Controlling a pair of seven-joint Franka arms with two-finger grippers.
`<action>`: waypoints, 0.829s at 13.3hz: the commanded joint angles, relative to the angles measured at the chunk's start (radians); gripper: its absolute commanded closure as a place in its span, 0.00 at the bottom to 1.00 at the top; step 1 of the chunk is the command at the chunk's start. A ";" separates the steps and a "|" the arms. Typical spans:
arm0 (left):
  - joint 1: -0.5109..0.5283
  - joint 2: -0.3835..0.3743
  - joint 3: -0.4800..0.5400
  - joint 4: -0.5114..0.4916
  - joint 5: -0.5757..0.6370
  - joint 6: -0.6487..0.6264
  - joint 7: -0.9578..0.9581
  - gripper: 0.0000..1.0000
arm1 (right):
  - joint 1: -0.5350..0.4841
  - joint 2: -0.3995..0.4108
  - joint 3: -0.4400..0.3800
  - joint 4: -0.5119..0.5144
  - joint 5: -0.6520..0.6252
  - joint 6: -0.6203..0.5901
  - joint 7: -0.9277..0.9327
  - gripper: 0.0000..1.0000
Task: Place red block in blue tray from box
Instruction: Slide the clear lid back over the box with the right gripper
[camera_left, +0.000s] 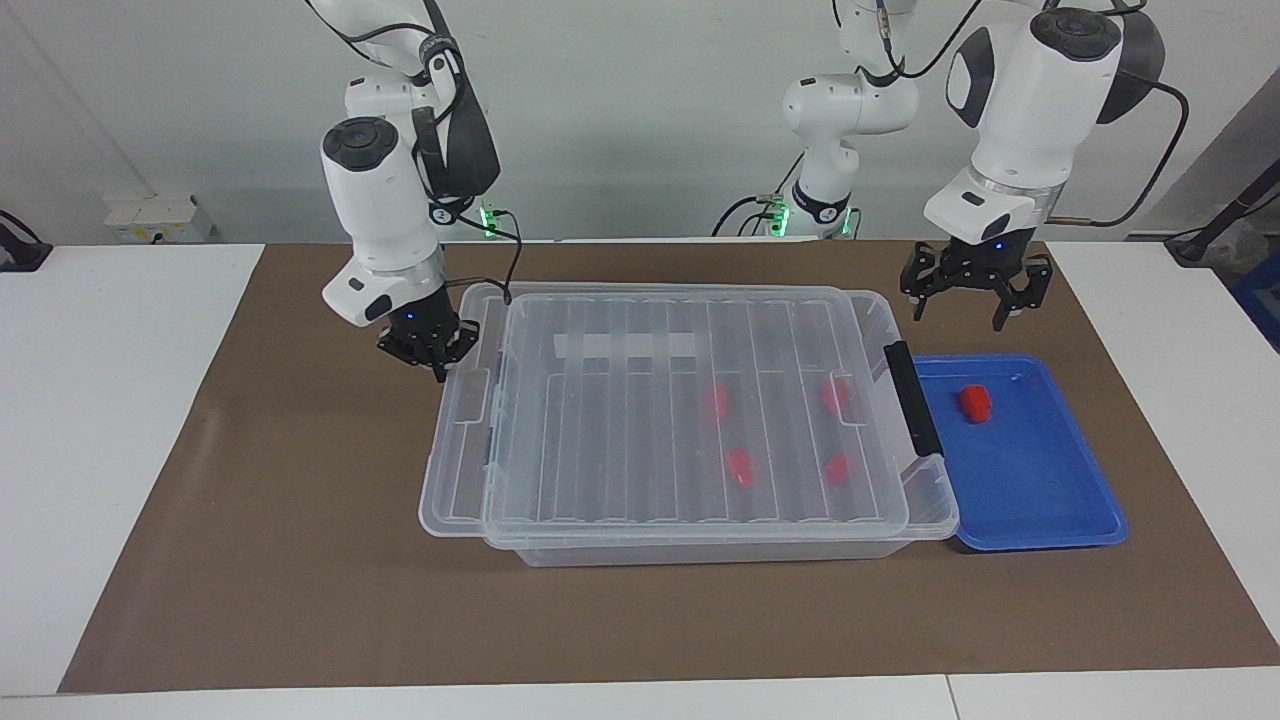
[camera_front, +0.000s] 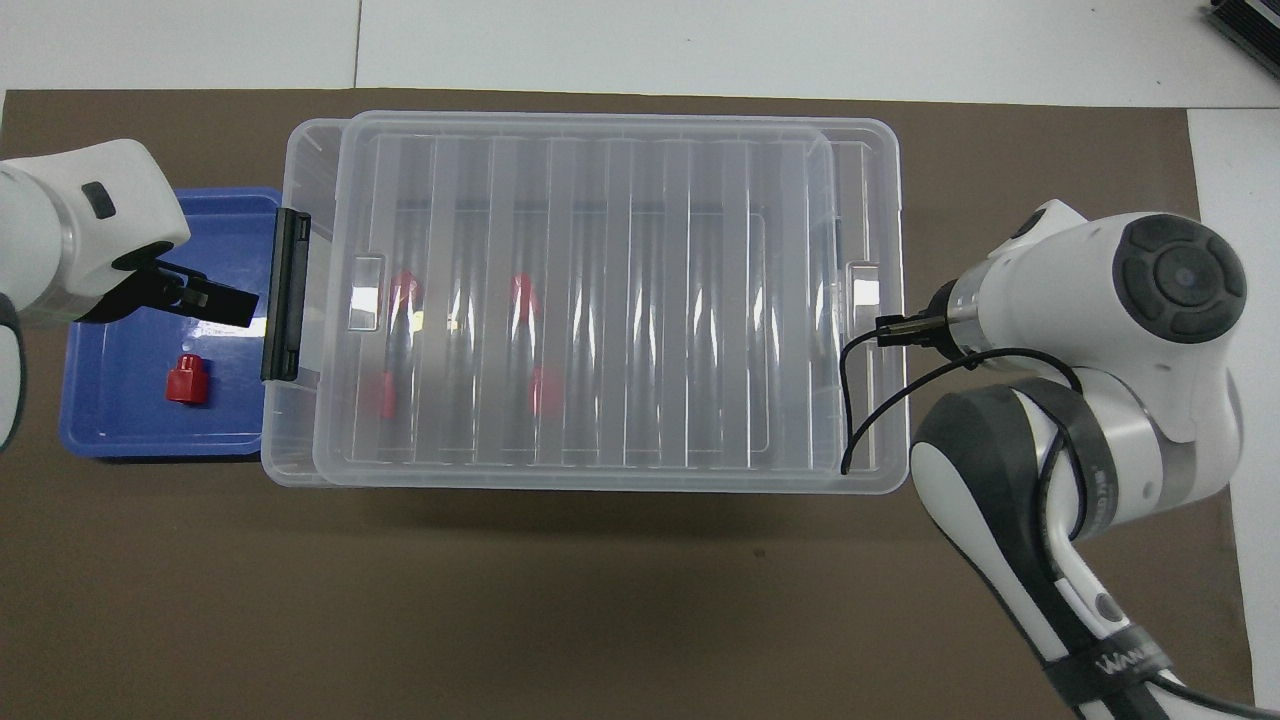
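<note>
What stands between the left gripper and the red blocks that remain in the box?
The clear lid covers nearly the whole box, with four red blocks under it. The open left gripper hangs high over the blue tray.

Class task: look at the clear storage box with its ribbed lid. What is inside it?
Through the clear lid of the box, four red blocks show, blurred by the ribs. Anything else inside cannot be made out; a fifth red block lies outside, in the blue tray.
</note>
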 joint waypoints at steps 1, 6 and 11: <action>0.003 -0.023 0.003 -0.029 -0.010 0.021 -0.005 0.00 | 0.021 -0.023 0.006 -0.023 -0.006 0.002 -0.010 1.00; 0.006 -0.024 0.008 -0.027 -0.010 0.007 0.003 0.00 | 0.033 -0.023 0.006 -0.023 -0.006 0.016 -0.008 1.00; 0.012 -0.024 0.014 -0.027 -0.010 0.007 0.001 0.00 | 0.047 -0.023 0.006 -0.021 -0.006 0.030 -0.004 1.00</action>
